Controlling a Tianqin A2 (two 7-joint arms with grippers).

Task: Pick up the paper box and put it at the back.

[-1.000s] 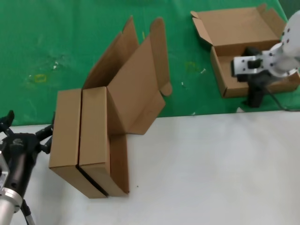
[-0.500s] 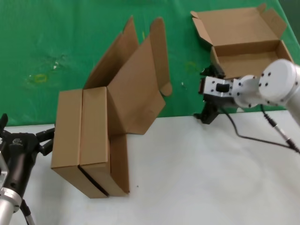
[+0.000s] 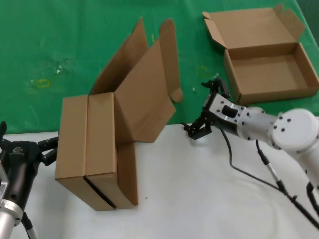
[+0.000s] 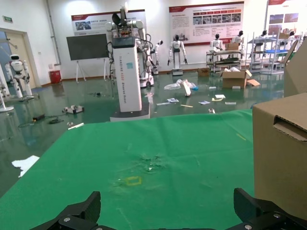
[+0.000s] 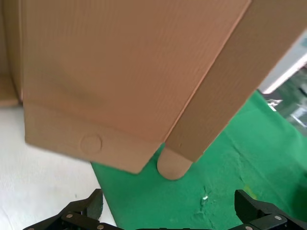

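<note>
Two brown paper boxes (image 3: 99, 144) stand on edge side by side at the seam between white table and green cloth, their open lids (image 3: 144, 89) rising toward the back. Another open paper box (image 3: 271, 69) lies flat on the green cloth at the back (image 3: 65, 45), far right. My right gripper (image 3: 198, 112) hovers open just right of the raised lids, holding nothing. In the right wrist view those lids (image 5: 120, 81) fill the picture ahead of the open gripper (image 5: 168, 211). My left gripper (image 3: 27, 135) waits open at the left of the standing boxes, whose side (image 4: 280, 158) shows beside it.
The white tabletop (image 3: 209, 189) spreads across the front, and the green cloth (image 4: 158, 158) covers the back. A black cable (image 3: 249, 174) trails from my right arm over the table. Faint yellow marks (image 3: 42, 82) stain the cloth at back left.
My right gripper has left the open box at the back right and swung left and forward, down to the raised lids of the standing boxes. The left arm has stayed put.
</note>
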